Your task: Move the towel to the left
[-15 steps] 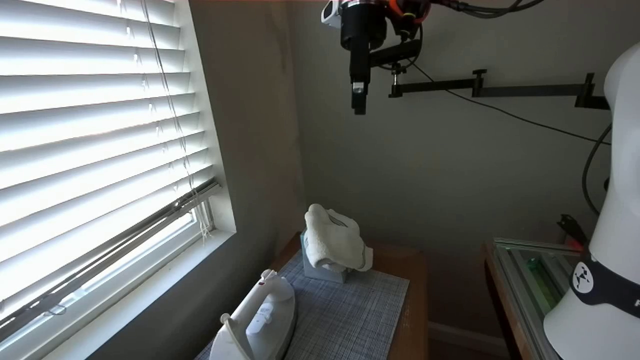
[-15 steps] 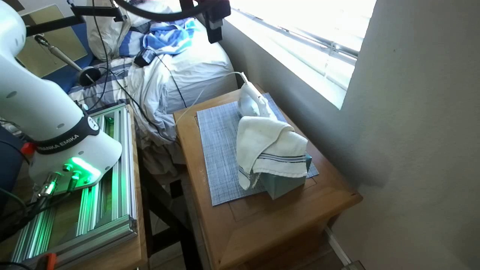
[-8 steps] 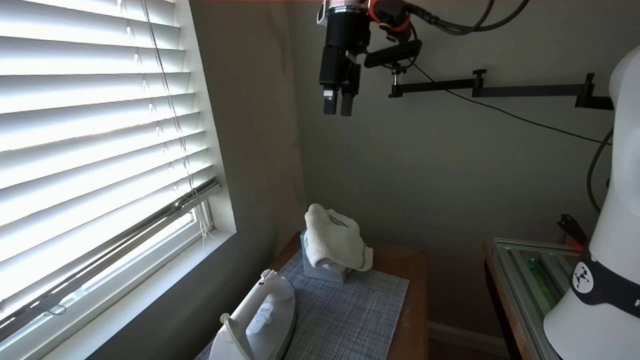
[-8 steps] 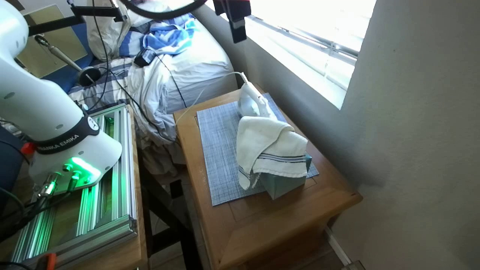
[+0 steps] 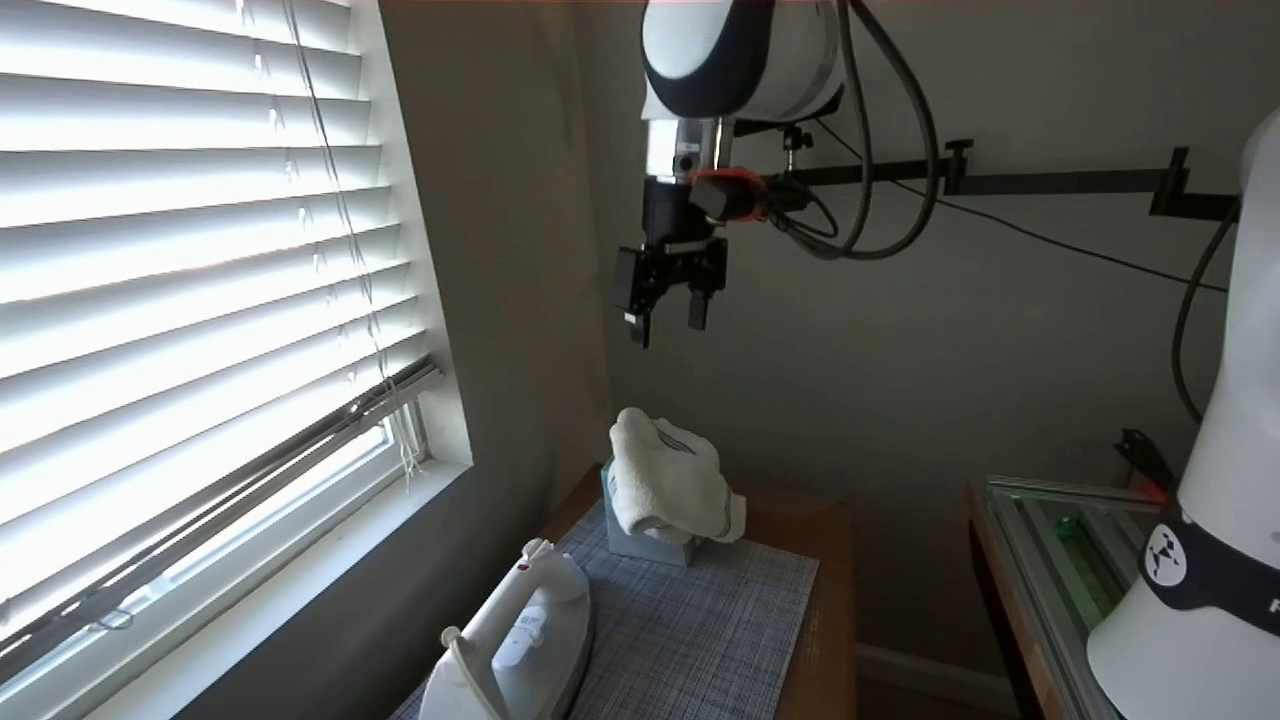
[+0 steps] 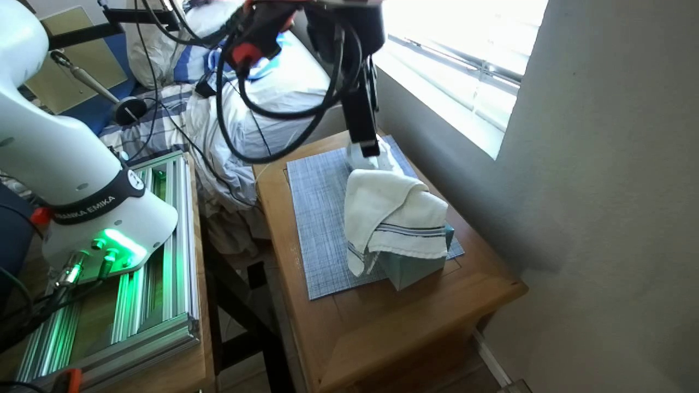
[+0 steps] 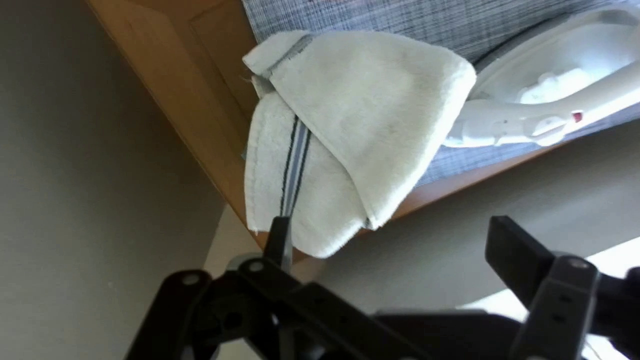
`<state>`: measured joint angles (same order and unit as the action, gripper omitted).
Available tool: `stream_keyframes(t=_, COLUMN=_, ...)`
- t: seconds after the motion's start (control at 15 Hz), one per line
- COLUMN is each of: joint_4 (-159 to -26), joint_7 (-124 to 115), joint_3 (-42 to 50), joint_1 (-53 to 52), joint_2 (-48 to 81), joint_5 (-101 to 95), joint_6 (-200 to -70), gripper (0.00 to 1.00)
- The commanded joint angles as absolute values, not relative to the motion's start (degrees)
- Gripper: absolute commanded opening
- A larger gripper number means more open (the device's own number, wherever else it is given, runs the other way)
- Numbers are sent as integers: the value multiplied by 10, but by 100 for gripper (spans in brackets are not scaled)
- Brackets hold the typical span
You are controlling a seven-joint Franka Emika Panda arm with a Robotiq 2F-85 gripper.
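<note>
Striped white towel [image 7: 370,110], draped over a grey-blue box [image 6: 413,268] at the edge of the woven placemat [image 6: 322,218].
Expect a light, soft, limp, non-fragile load; take hold of the raised top fold, without pinching the box beneath. The gripper [image 5: 668,333] hangs above the towel with fingers set wide apart, holding and touching nothing.
</note>
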<state>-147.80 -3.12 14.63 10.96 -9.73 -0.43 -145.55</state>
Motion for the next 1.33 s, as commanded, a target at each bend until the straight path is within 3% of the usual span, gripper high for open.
stream_keyframes(t=0.0, joint_4=-1481, joint_7=-38, joint_3=134, joint_1=121, joint_2=-83, joint_5=-7, joint_6=-1461, gripper=100)
stream_keyframes(t=0.2, joint_4=-1477, joint_7=-37, joint_3=133, joint_1=120, joint_2=-83, joint_5=-6, joint_6=-1461, gripper=100)
stream_keyframes(t=0.73, joint_4=-1458, joint_7=-430, joint_3=91, joint_1=135, joint_2=6, joint_5=-111, joint_6=-1477, gripper=100)
stream_keyframes(t=1.27, joint_4=-1407, joint_7=-610, joint_3=99, joint_1=87, joint_2=131, joint_5=-7, joint_6=-1505, gripper=100)
